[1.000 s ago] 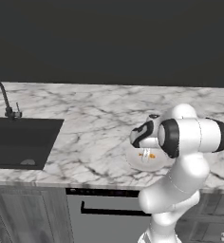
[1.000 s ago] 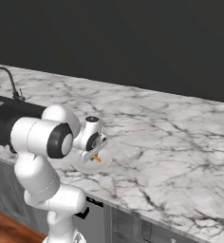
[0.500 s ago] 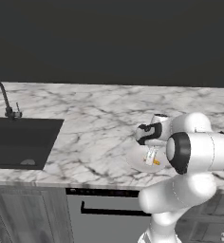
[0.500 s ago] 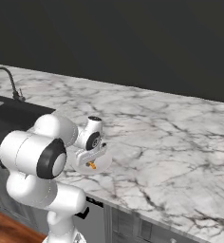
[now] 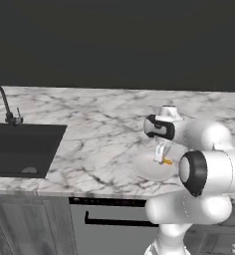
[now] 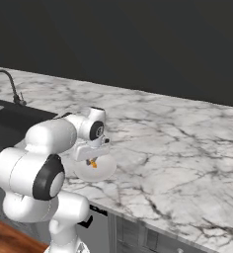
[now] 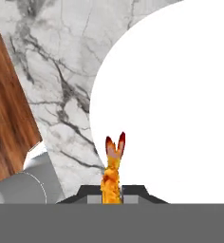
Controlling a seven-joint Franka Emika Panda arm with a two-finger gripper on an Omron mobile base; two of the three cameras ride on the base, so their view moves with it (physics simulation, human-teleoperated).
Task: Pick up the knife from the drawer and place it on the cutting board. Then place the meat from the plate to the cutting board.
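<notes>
Now the claw (image 7: 112,193) pinches the meat (image 7: 113,167) just above the plate (image 7: 180,95).

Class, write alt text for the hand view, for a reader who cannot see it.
The end effector grips the orange-yellow meat at the edge of the white plate, which sits on the marble counter. A brown wooden floor shows at the left.

You see the hand (image 5: 162,153) holding the meat (image 5: 167,161) just above the plate (image 5: 150,169) on the marble tabletop (image 5: 99,137).
</notes>
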